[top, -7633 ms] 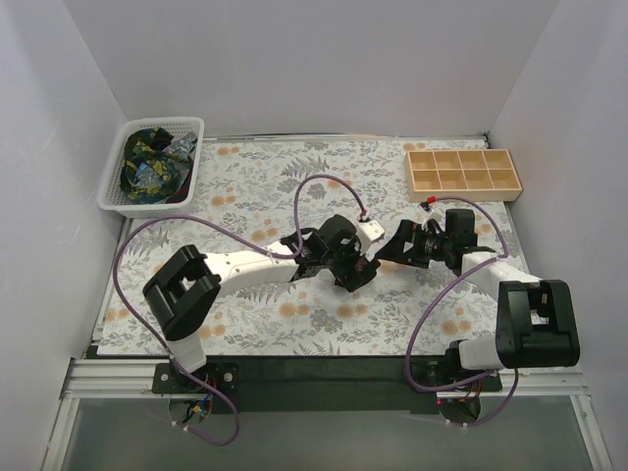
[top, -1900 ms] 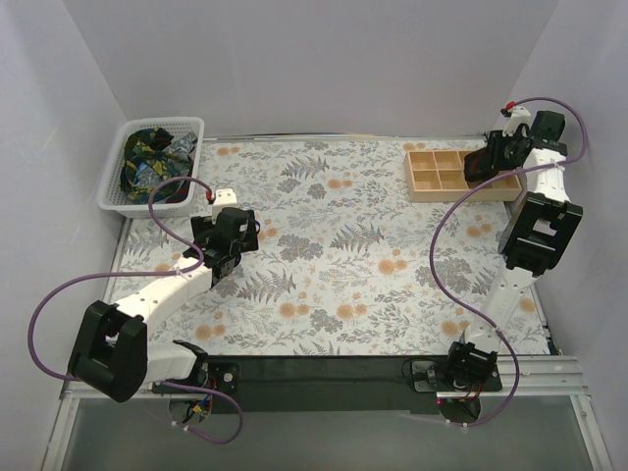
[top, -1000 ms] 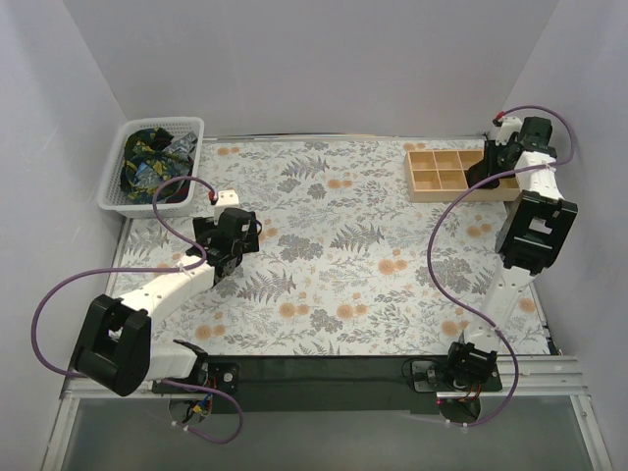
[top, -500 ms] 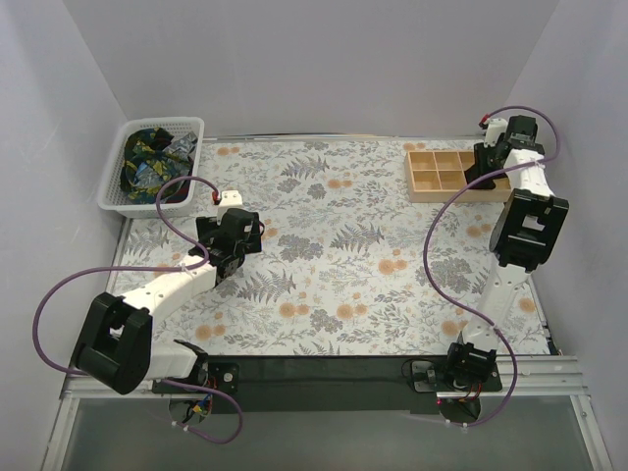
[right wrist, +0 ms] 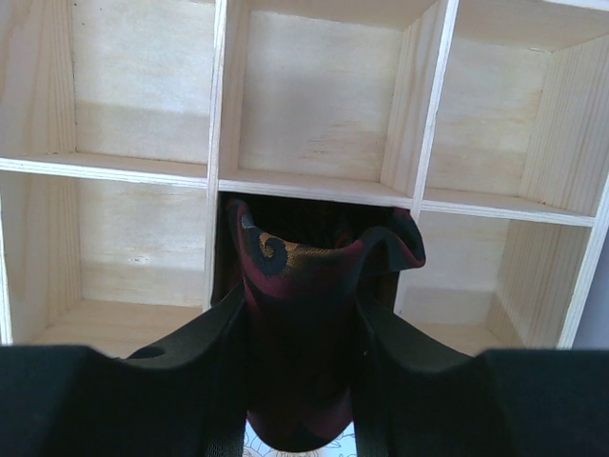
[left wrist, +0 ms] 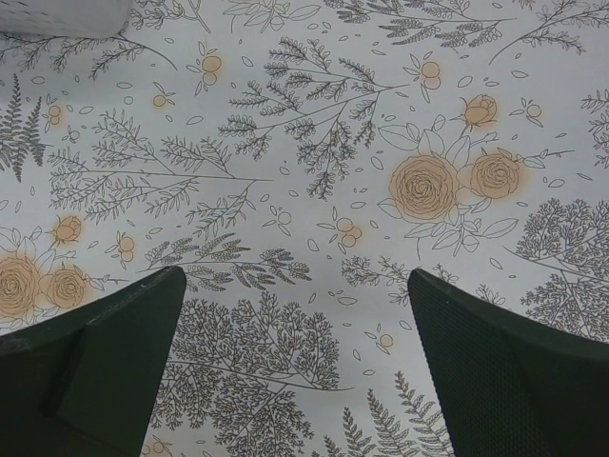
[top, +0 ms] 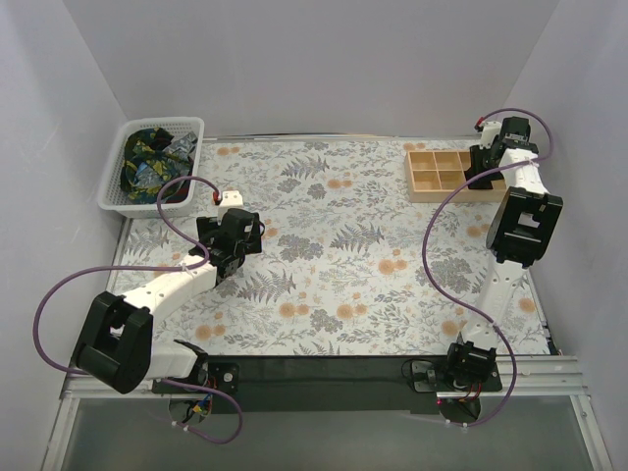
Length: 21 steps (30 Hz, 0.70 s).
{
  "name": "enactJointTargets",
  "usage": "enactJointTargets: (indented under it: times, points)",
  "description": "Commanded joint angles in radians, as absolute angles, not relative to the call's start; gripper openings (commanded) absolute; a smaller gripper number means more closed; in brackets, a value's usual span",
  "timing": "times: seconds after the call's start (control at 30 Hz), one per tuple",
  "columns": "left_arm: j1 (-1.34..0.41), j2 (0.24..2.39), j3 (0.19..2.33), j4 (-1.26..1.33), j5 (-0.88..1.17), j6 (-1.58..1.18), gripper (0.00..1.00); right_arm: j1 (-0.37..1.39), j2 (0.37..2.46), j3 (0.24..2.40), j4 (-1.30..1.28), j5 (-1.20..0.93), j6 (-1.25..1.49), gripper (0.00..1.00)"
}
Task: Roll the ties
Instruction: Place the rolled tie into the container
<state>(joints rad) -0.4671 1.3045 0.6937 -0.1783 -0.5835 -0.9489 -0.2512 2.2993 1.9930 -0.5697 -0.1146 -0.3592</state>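
Ties are in two places. One maroon tie (right wrist: 303, 314), rolled into a short bundle, sits pinched between the jaws of the right gripper (right wrist: 299, 367) at about 2 o'clock in the top view. The rest (top: 149, 162) lie heaped in the basket (top: 115, 188) at 10 o'clock.

The step in hand looks like stowing the roll in the box (top: 432, 183). In the right wrist view the roll hangs in front of the near-row cell at 6 o'clock, with the cell's dividers (right wrist: 217, 95) either side of it. Whether it is inside the cell or only at its mouth I cannot tell.

To do this well, I would keep the roll centred between those dividers and lower it straight, so the loose flared edge does not catch a wall and unwind. The jaws should part only when the roll rests on the cell floor, and only slightly, because the cell gives them little room. Then the gripper should lift straight out.

The left gripper (left wrist: 295, 328) hangs wide apart and holds nothing over the mat (left wrist: 314, 143), near 9 o'clock, between the basket and the table's middle.

- **Ties:** one rolled. The heap in the basket is too tangled to number.
- **Basket and box:** one of each.
- **Cells:** six show at least in part in the wrist view. The arm hides the box's right end from above.
- **Grippers:** two.
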Motion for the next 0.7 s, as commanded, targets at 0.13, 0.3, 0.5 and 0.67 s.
enactJointTargets:
  times: [0.13,0.3,0.5,0.67]
  points:
    - [-0.472,1.273,0.681,-0.158,-0.577,-0.940,0.98,-0.241,2.292,2.029,-0.597,-0.140,-0.318,0.44]
    - [-0.472,1.241,0.680,-0.160,-0.571,-0.942,0.98,-0.241,2.247,2.043,-0.597,-0.140,-0.316,0.59]
    - [-0.472,1.193,0.678,-0.160,-0.558,-0.942,0.98,-0.242,2.204,2.043,-0.598,-0.149,-0.287,0.68]
    - [-0.471,1.143,0.678,-0.160,-0.554,-0.940,0.98,-0.242,2.129,2.046,-0.597,-0.121,-0.259,0.76]
